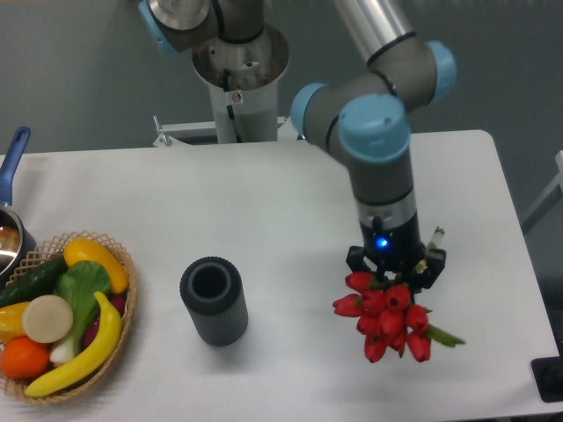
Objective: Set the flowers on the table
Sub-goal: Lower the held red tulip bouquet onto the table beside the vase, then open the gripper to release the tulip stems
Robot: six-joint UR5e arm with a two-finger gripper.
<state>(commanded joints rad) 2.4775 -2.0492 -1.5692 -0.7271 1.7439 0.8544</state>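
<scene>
The flowers (387, 316) are a bunch of red tulips with green stems at the right front of the white table (290, 202). The heads point toward the front edge, well above the tabletop. One stem end (437, 236) pokes out behind the gripper. My gripper (396, 264) points down at a tilt over the middle of the bunch, with a finger on each side of the stems. It appears shut on them. The stems under the gripper are hidden.
A dark grey ribbed vase (213, 301) stands upright left of the flowers. A woven basket (123, 308) of fruit and vegetables sits at the front left corner. A pot with a blue handle (13, 158) is at the left edge.
</scene>
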